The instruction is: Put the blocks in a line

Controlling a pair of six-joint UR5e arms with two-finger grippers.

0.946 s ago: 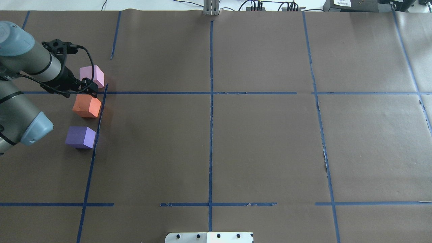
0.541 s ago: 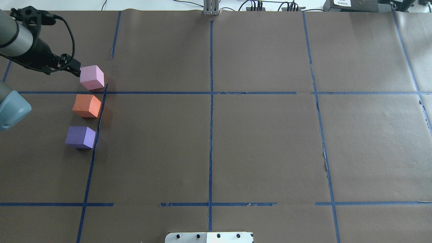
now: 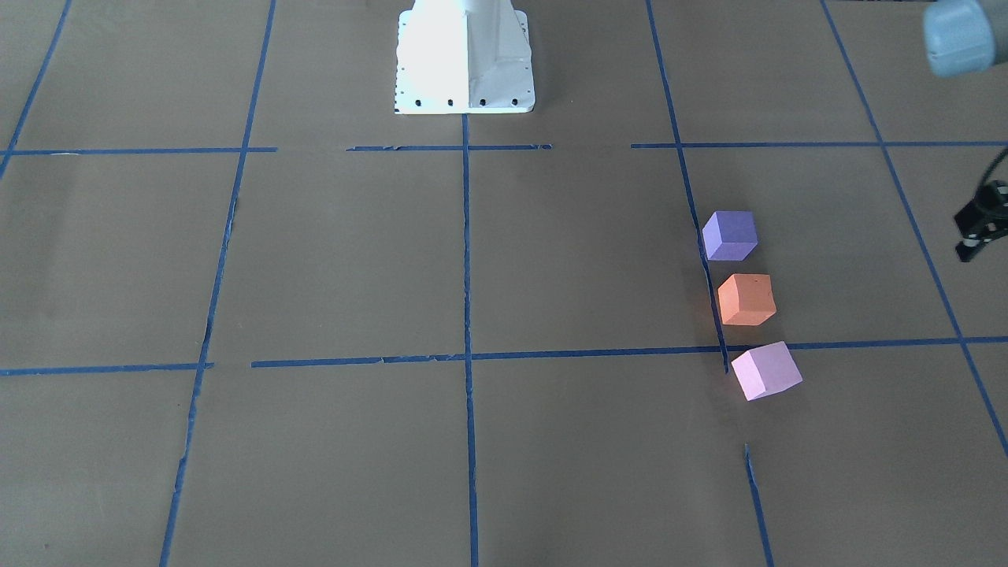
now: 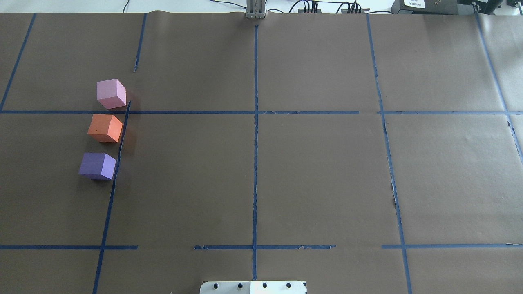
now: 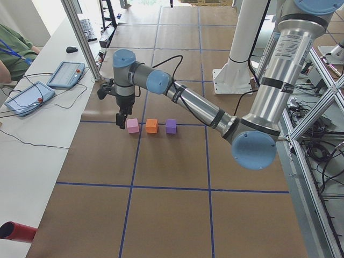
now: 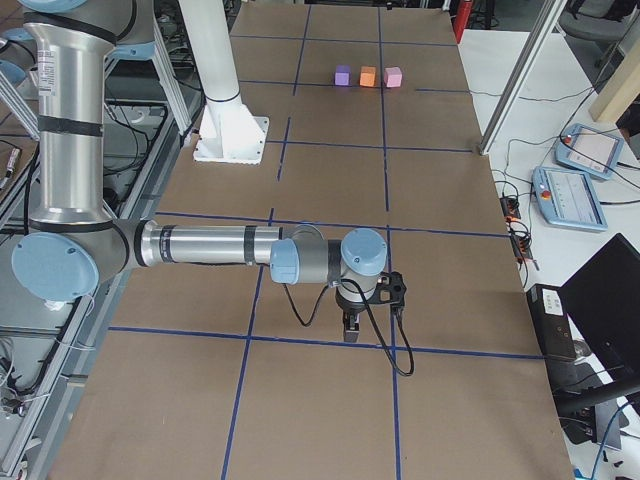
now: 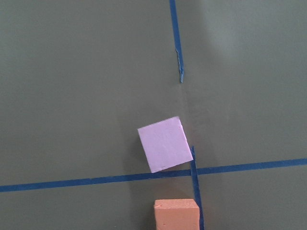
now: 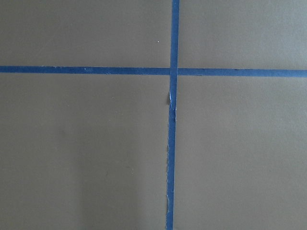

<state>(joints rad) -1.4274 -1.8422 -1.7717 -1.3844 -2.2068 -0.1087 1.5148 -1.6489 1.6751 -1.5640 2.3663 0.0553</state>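
Observation:
Three cubes lie in a near-straight row on the brown paper along a blue tape line, apart from one another: light pink (image 4: 111, 94), orange (image 4: 105, 128) and violet-purple (image 4: 97, 165). They also show in the front view: pink (image 3: 765, 371), orange (image 3: 746, 299), purple (image 3: 729, 235). The left wrist view looks down on the pink cube (image 7: 165, 144) and the orange cube's top (image 7: 176, 214). My left gripper (image 5: 122, 120) hangs just beside and above the pink cube (image 5: 132, 126), empty; I cannot tell whether it is open or shut. My right gripper (image 6: 350, 327) hovers over bare paper far from the cubes; I cannot tell its state.
The white robot base (image 3: 465, 55) stands at the table's near middle edge. Blue tape lines (image 4: 255, 122) divide the brown paper into a grid. A metal post (image 4: 255, 10) and cables sit at the far edge. Tablets (image 5: 65, 74) lie on a side bench.
My left arm has drawn back from over the orange and pink cubes, out of the overhead view to the left. The three cubes have not moved.

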